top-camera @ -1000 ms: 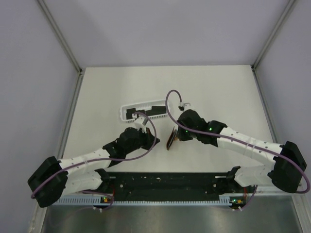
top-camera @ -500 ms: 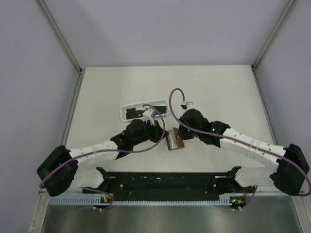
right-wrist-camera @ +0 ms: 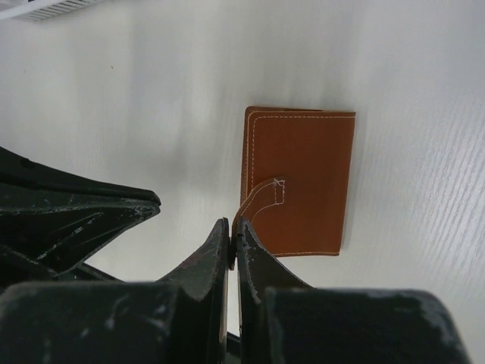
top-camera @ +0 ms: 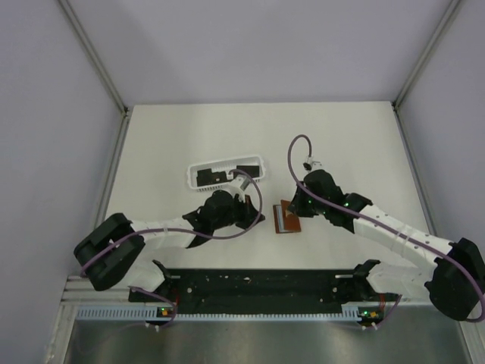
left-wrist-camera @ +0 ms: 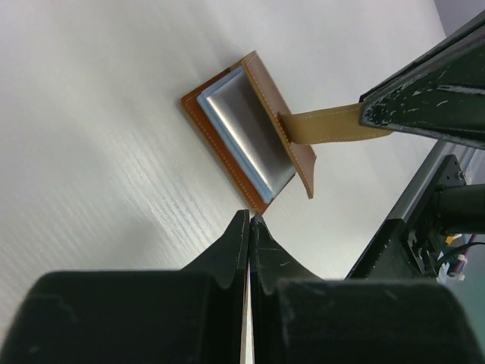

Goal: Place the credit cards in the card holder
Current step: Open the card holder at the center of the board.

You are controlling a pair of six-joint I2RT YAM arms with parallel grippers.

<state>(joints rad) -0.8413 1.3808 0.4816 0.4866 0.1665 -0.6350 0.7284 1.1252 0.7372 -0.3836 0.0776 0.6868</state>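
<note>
Card holder (top-camera: 287,220) lies right of the white basket (top-camera: 189,175), which contains credit cards (top-camera: 208,179). Right wrist view – right gripper (right-wrist-camera: 232,231) clamped on the clasp tab (right-wrist-camera: 261,199). The left wrist view and the top view show the bluish pockets (left-wrist-camera: 246,125) – left gripper (left-wrist-camera: 248,222) fingers pressed together

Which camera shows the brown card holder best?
Left wrist: the card holder is close up, flap lifted, bluish inside showing, its tab pinched by the right gripper. Right wrist shows only its brown outside and tab. The top view shows it tiny.
</note>
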